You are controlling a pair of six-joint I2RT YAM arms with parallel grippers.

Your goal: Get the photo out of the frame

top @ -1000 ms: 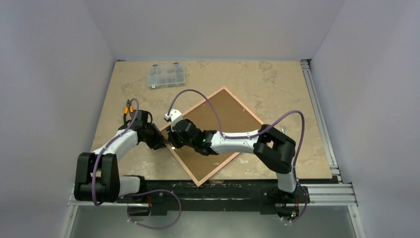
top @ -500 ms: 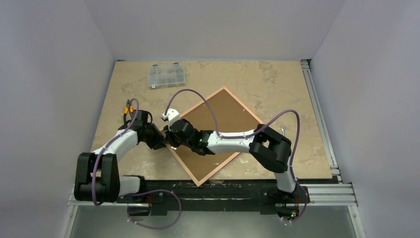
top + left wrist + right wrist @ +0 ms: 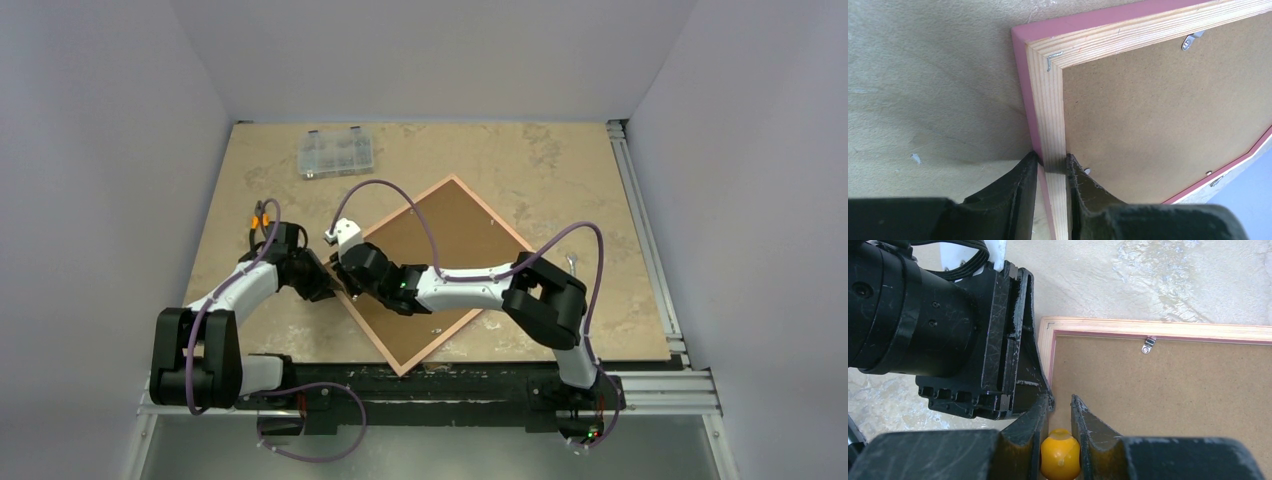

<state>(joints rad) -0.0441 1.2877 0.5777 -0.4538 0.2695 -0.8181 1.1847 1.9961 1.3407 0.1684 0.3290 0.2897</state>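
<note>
The pink frame (image 3: 493, 213) lies face down, turned like a diamond, with the brown backing board (image 3: 455, 235) in it. The photo is hidden under the board. My left gripper (image 3: 330, 292) is shut on the frame's pale wood left rail (image 3: 1048, 115), one finger outside it and one on the board. My right gripper (image 3: 347, 285) hovers over the board just inside the left corner (image 3: 1045, 335), beside the left gripper (image 3: 973, 340). Its jaws stand a narrow gap apart around a small yellow knob (image 3: 1060, 457).
Metal retaining clips (image 3: 1147, 345) (image 3: 1193, 40) sit along the board's edges. A clear plastic compartment box (image 3: 337, 153) stands at the back left. A metal rail (image 3: 640, 230) runs along the table's right edge. Grey walls close in on three sides.
My right gripper has crept a little left and back toward the frame's left corner. The left gripper and the frame have not moved.
</note>
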